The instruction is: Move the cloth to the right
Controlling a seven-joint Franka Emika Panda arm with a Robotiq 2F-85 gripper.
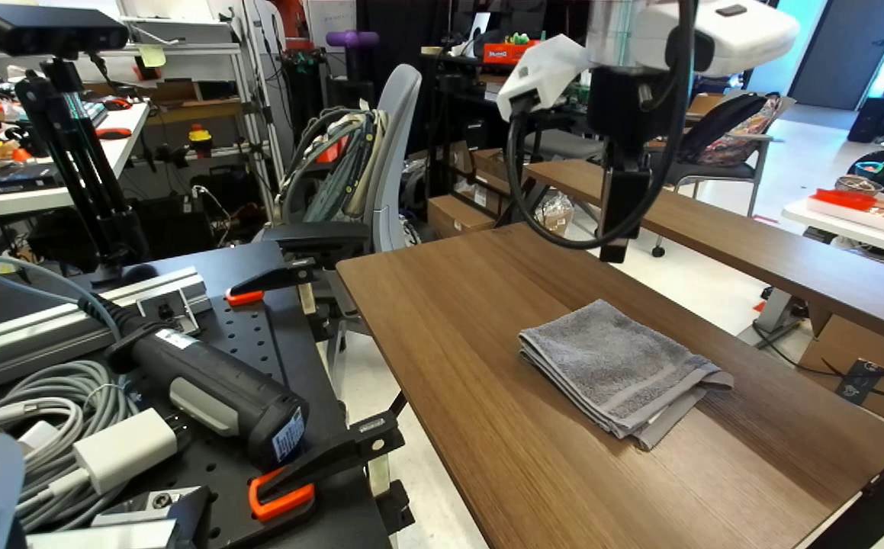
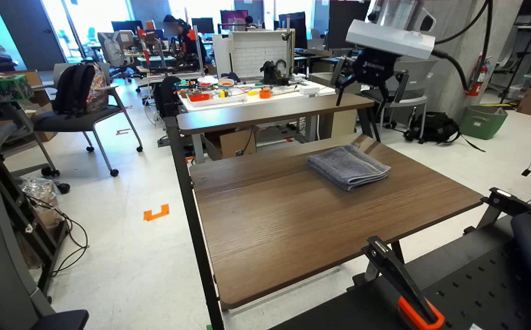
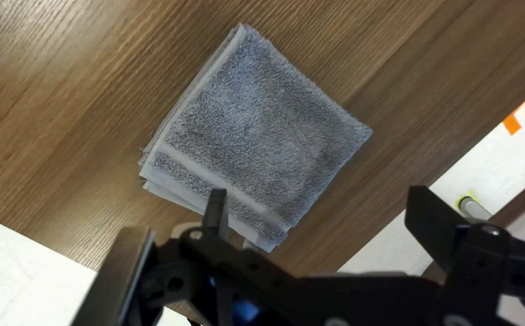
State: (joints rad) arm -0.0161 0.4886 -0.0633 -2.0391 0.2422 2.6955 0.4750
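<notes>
A grey folded cloth lies flat on the brown wooden table in both exterior views (image 1: 617, 362) (image 2: 347, 166). In the wrist view the cloth (image 3: 262, 131) fills the middle, with a banded edge toward the gripper. My gripper (image 3: 318, 192) is open with its two black fingers wide apart and nothing between them. In the wrist view one fingertip overlaps the cloth's banded edge and the other lies over the table edge and floor. In both exterior views the gripper (image 1: 613, 248) (image 2: 368, 101) hangs well above the table, apart from the cloth.
The wooden table (image 1: 442, 335) has black legs at its corners. A narrow raised wooden shelf (image 2: 274, 112) runs along one side. A black pegboard bench (image 1: 258, 358) with orange clamps, a dark tool (image 1: 213, 389) and cables stands beside the table. A grey office chair (image 1: 392, 152) is close by.
</notes>
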